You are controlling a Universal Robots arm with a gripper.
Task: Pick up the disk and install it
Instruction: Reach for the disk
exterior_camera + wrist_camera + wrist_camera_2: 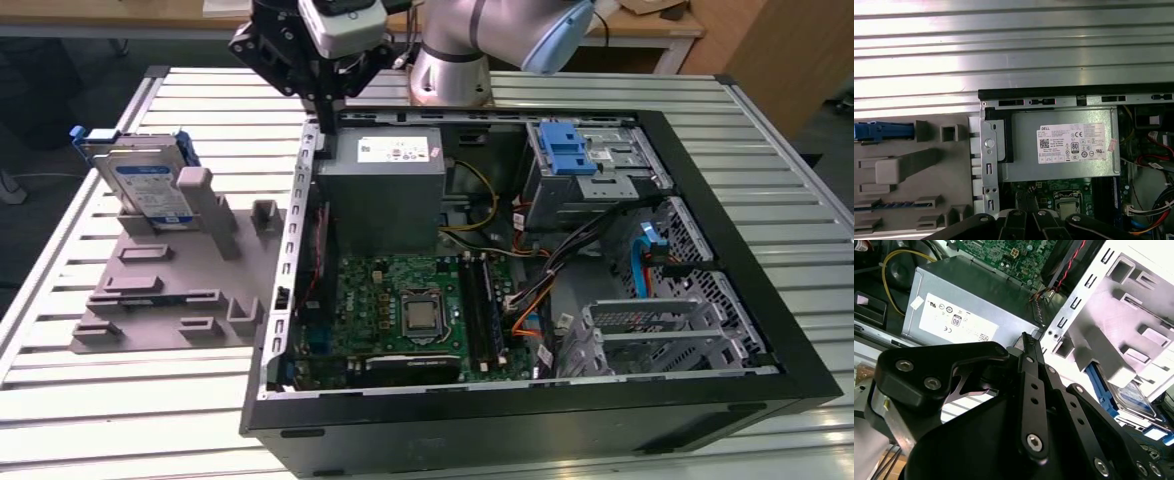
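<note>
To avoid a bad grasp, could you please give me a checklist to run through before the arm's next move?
1. Black gripper empty: ok, shut on nothing.
2. Jaws open for grasping: not ok.
3. Silver hard drive in its blue plastic carrier reachable: ok, upright in the grey plastic holder.
4. Gripper above drive: not ok, it hangs by the grey metal power-supply box.
5. Metal drive cage free: cannot tell.
</note>
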